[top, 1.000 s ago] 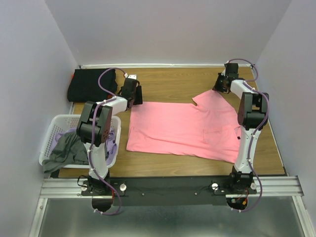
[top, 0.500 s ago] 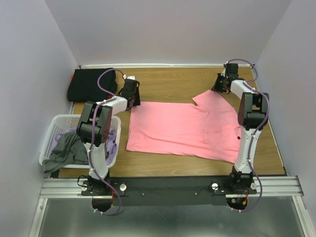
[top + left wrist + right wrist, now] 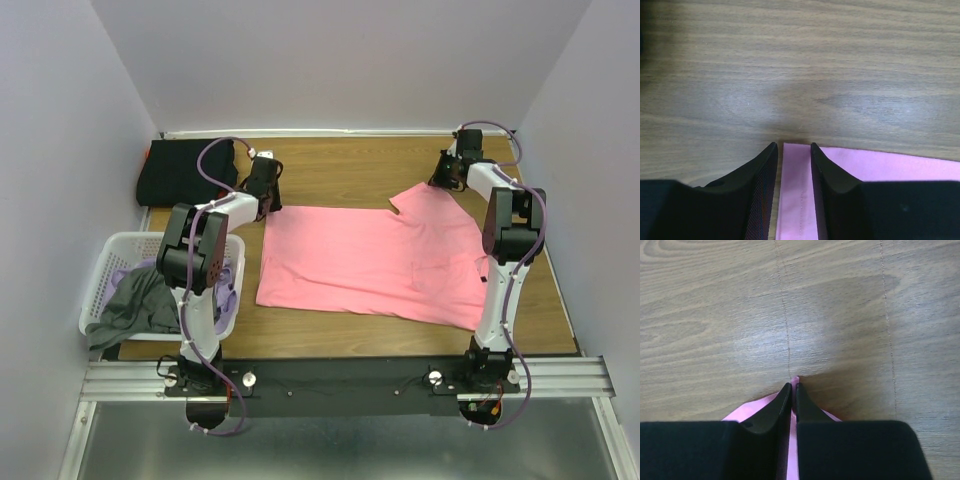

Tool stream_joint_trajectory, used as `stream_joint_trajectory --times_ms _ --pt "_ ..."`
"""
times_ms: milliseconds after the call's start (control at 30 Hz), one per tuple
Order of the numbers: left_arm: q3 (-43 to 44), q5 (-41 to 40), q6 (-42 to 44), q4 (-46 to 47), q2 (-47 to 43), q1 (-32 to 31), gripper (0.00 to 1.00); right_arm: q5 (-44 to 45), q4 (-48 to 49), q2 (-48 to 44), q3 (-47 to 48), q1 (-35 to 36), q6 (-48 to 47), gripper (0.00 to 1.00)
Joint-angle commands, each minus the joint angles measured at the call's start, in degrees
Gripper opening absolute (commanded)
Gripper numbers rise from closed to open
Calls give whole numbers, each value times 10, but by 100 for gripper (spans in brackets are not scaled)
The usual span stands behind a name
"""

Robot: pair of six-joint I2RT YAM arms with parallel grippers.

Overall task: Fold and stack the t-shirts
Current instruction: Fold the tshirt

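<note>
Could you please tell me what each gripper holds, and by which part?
The right gripper pinches the pink t-shirt by its far right corner. The left gripper straddles the far left corner, jaws apart, holding nothing yet.

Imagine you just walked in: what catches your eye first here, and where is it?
A bright pink t-shirt lies spread across the middle of the wooden table. The right gripper pinches its far right corner, while the left gripper straddles the far left corner, not closed. A white basket sits at the left edge.
</note>
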Motion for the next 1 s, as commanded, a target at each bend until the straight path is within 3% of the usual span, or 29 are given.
stream_joint_trajectory --times_ms 0,233,300,333,467,600,733,967 --pt "16 -17 4 -19 12 3 40 -7 -29 -16 -13 5 -3 14" --pt "41 -15 8 -46 28 4 40 -9 -29 -20 -13 5 -4 14" --pt "45 -14 9 -51 29 3 27 -9 -29 -20 -14 5 -3 14" --pt "45 -13 8 -52 30 3 16 -11 -30 -21 -14 5 -3 14" --pt "42 -10 10 -52 29 4 0 -11 -29 -22 -15 5 -3 14" --pt "37 -1 13 -46 25 4 0 -10 -29 -24 -16 5 -2 11" --pt "28 25 13 -25 15 3 0 6 -29 -29 -13 4 8 2" --pt "61 53 19 -9 15 3 0 8 -30 -28 18 -9 13 2"
